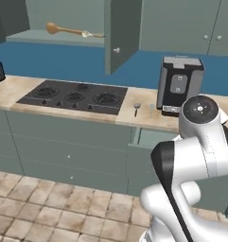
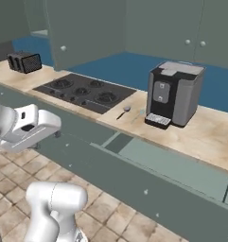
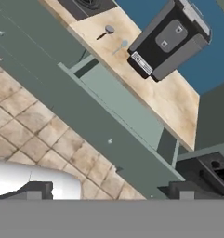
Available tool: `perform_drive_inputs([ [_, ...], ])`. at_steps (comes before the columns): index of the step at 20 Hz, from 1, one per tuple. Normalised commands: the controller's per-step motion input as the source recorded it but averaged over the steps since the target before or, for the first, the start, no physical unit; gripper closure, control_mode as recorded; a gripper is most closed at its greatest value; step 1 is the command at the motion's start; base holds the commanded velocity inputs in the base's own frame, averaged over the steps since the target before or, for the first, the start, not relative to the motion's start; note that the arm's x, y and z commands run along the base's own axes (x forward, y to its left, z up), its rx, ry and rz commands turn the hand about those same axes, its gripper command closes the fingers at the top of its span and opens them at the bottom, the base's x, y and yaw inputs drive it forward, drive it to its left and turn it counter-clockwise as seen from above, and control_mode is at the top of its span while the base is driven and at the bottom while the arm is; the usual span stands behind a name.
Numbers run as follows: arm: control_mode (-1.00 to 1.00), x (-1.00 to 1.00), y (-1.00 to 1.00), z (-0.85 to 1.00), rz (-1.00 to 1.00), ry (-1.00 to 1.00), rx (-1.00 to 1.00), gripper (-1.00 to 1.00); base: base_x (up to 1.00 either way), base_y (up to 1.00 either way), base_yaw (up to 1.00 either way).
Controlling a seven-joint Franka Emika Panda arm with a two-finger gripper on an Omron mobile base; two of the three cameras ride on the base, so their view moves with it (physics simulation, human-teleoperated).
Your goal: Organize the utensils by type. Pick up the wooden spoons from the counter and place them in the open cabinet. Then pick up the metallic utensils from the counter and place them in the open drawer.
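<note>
My jaws are standing spread and gripping nothing, hanging over the floor in front of the open drawer. Both wooden spoons are lying on the shelf of the open cabinet, while the two metal utensils are resting side by side on the tabletop between the hob and the coffee machine.

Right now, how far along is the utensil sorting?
Done: both wooden spoons lie on the open cabinet shelf. In hand: nothing; the gripper is open. Left: the two metallic utensils on the counter beside the coffee machine go into the open drawer.
</note>
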Motion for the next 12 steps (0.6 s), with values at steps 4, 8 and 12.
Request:
perform_drive_inputs([
  [4,1.0,0.0,0.0,0.0,0.0,0.0,0.0,-1.0,0.43,-0.52,0.0],
  [8,1.0,0.0,0.0,0.0,0.0,0.0,0.0,-1.0,0.37,-0.38,0.0],
  [12,1.0,0.0,0.0,0.0,0.0,0.0,0.0,-1.0,0.28,-0.25,-0.1],
])
